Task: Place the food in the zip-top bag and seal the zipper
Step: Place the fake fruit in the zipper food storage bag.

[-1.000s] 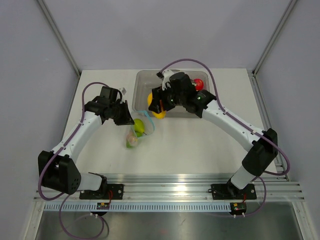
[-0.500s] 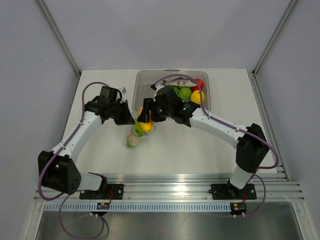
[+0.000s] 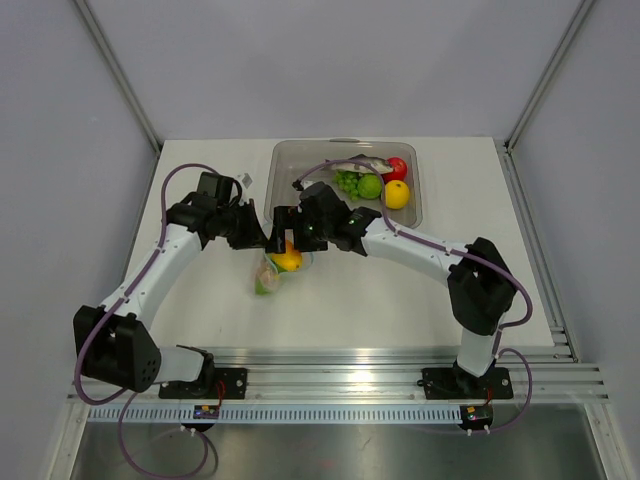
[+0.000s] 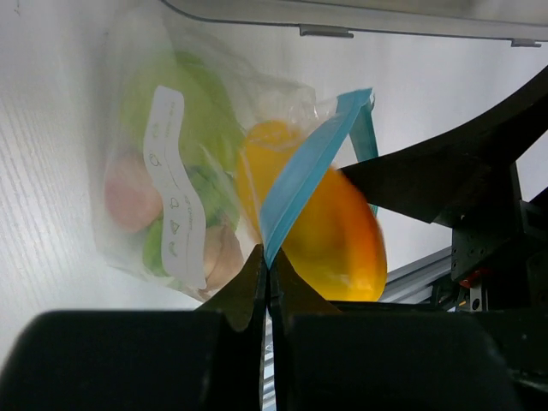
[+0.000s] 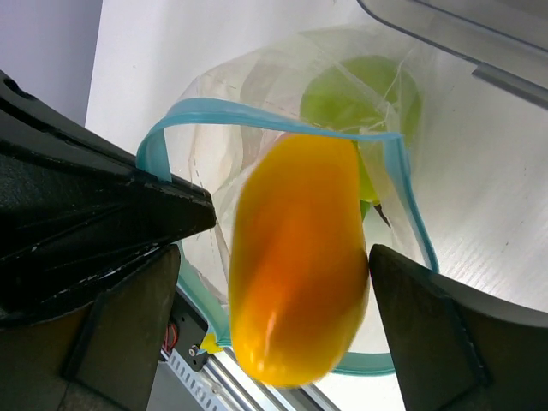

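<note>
The zip-top bag (image 3: 266, 277) lies on the table with green fruit (image 5: 360, 98) and a pinkish egg (image 4: 128, 193) inside. My left gripper (image 3: 262, 240) is shut on the light blue zipper (image 4: 304, 175) and holds the bag's mouth open. My right gripper (image 3: 287, 243) is just above that mouth with its jaws open. The orange-yellow mango (image 5: 295, 265) sits between them, touching only the right finger, its lower end inside the zipper loop (image 5: 257, 120). The mango also shows in the left wrist view (image 4: 330, 227).
The clear grey tray (image 3: 290, 165) stands behind the bag. It holds green grapes (image 3: 347, 180), a green round fruit (image 3: 370, 186), a red piece (image 3: 398, 167), a yellow fruit (image 3: 397, 193) and a fish shape (image 3: 365, 163). My left gripper's black fingers (image 5: 103, 205) fill the right wrist view's left side.
My right gripper has carried the mango from the tray left and down to the bag's mouth, and its jaws now stand wider than the mango. My left gripper has kept its hold.
</note>
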Robot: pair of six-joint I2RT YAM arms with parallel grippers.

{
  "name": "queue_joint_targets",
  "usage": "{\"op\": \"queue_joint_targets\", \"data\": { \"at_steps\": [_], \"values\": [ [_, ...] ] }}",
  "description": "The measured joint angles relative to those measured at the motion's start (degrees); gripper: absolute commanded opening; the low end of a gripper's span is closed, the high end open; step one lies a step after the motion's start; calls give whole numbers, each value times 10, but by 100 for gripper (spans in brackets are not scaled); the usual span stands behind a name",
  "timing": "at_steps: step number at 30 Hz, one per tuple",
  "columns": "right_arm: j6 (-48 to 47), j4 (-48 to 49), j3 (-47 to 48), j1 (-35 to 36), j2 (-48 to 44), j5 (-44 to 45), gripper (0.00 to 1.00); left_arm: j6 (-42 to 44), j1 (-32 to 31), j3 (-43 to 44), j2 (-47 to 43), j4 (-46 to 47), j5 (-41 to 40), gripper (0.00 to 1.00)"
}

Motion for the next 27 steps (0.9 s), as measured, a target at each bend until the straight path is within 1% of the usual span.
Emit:
{"op": "queue_joint_targets", "data": {
  "at_steps": [5,8,9,10,13,15,16,17,19,20,22,26,27],
  "values": [
    [-2,0,1,3,-1,0,99,0,0,-1,-2,3,1,0],
    [-6,0,-1,4,-10,6,91,0,0,-2,-2,3,1,0],
    [-7,0,-5,4,-18,12,85,0,0,-3,-2,3,1,0],
    [-10,-1,-10,5,-28,17,72,0,0,-3,-2,3,2,0],
    [-20,-1,-39,5,-75,45,44,0,0,-5,-2,3,2,0],
    [-20,-2,-58,5,-103,66,45,0,0,-5,-2,4,2,0],
    [-21,-3,-66,5,-113,78,48,0,0,-5,-3,4,2,0],
    [-21,-4,-69,5,-119,89,55,0,0,-5,-2,5,2,0],
    [-24,-5,-73,5,-119,105,63,0,0,-5,-2,5,2,0],
    [-26,-7,-75,5,-117,108,69,0,0,-5,-2,5,2,0],
    [-27,-8,-86,5,-111,110,71,0,0,-5,-3,5,2,0],
    [-26,-13,-104,5,-84,109,70,0,0,-5,-3,5,2,0],
    [-25,-13,-106,5,-76,109,65,-1,0,-5,-3,5,2,0]
  ]
}}
